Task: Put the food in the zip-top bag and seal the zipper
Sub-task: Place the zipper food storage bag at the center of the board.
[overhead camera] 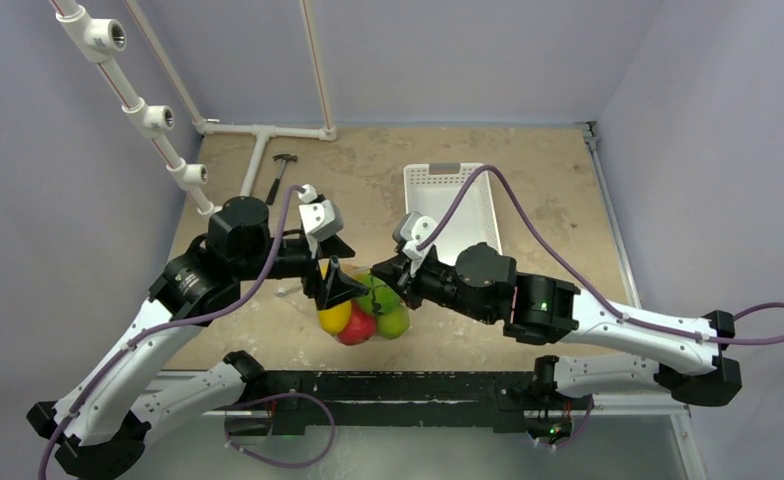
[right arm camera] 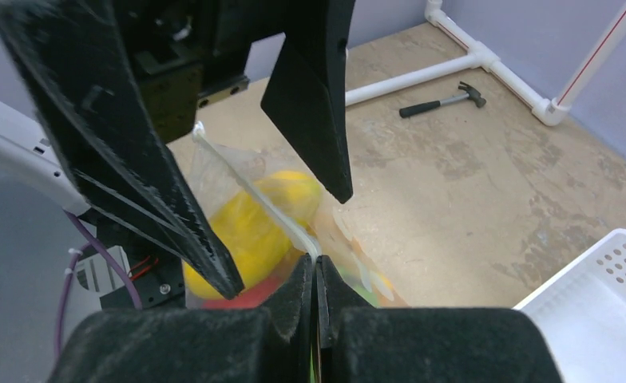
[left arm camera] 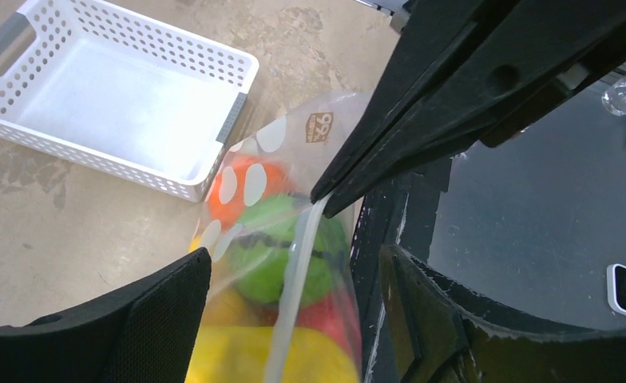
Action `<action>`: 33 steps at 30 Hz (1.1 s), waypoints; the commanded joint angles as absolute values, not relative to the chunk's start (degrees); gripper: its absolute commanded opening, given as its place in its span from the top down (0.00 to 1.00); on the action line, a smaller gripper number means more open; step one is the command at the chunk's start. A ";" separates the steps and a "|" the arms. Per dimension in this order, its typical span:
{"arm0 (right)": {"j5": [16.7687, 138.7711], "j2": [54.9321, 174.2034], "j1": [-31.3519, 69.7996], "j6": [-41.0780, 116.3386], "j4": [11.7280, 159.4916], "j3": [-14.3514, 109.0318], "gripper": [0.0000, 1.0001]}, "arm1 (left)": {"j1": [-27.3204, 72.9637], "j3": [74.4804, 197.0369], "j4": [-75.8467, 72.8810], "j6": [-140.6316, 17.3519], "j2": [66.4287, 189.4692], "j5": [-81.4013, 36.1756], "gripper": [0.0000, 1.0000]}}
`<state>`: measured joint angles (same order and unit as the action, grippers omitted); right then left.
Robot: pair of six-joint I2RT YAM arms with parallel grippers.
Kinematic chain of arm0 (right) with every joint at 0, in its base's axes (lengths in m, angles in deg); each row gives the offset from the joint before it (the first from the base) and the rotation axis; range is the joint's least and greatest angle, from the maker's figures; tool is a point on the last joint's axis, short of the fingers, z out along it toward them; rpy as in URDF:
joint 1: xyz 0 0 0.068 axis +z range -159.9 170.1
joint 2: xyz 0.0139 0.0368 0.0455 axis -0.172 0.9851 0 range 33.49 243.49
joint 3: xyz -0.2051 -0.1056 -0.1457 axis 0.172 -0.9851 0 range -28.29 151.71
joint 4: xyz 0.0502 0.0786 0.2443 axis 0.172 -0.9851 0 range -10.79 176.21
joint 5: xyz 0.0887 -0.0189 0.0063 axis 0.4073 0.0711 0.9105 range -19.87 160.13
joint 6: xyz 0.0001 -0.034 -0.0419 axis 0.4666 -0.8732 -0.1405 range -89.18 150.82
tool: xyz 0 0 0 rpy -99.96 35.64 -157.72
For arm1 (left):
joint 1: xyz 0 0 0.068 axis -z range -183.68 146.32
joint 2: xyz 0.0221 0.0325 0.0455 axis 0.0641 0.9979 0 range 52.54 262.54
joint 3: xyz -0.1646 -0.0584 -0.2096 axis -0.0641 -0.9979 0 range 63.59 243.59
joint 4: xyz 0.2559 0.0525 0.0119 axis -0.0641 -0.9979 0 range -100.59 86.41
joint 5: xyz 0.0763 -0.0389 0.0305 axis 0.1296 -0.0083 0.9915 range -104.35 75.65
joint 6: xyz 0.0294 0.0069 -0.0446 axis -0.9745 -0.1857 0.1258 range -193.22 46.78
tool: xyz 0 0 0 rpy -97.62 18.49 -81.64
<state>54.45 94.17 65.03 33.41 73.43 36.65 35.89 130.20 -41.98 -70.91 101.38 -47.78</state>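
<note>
1. Near the front edge of the table (overhead camera: 368, 190), just ahead of my two bases, the zip-top bag (left arm camera: 290, 152) sat between my claws. Its filled belly was low and its mouth edge was raised.
2. My right claw (right arm camera: 316, 270) was clenched tight on the zipper (right arm camera: 250, 191), pinching the thin clear strip at one end. Seen from my left wrist, its black fingers narrowed to a point on that same strip.
3. My left claw (left arm camera: 296, 254) was released, its fingers (left arm camera: 162, 319) spread wide on either side of the bag's top. The zipper ran through the gap between them. I could not tell whether either pad touched the plastic.
4. The food (overhead camera: 363, 312) was inside the bag. An orange fruit (left arm camera: 242, 187) sat on the side toward the basket, with a green fruit (left arm camera: 276, 259) next to it. A red fruit (left arm camera: 330, 315) and a yellow fruit (left arm camera: 246, 359) lay nearest my left wrist camera.
5. I could not count every fruit through the crinkled, white-dotted plastic. I also could not tell whether the strip was pressed closed along its length.
6. A white slotted basket (overhead camera: 453, 205) stood near the bag, farther from my bases and on my right side.
7. A hammer (overhead camera: 281, 172) lay well apart from all this at the far left of the table, close to a white pipe frame (overhead camera: 268, 130).
</note>
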 commanded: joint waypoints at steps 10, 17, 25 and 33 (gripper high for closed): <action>55.62 89.70 64.98 32.81 78.71 39.71 1.00 | 36.49 127.96 -39.71 -72.25 101.71 -49.04 0.57; 55.88 88.38 64.98 33.21 80.23 37.72 1.00 | 36.65 128.08 -39.69 -72.41 103.63 -49.02 1.00; 52.41 87.79 64.98 33.89 81.81 35.25 1.00 | 36.60 128.08 -39.49 -71.84 105.58 -41.28 1.00; 38.67 89.93 64.98 35.61 79.86 33.93 0.87 | 36.58 128.05 -35.88 -70.38 105.07 -28.00 1.00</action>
<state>46.91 90.13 64.95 34.72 76.64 33.73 36.86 127.84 -39.55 -71.26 105.47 -37.73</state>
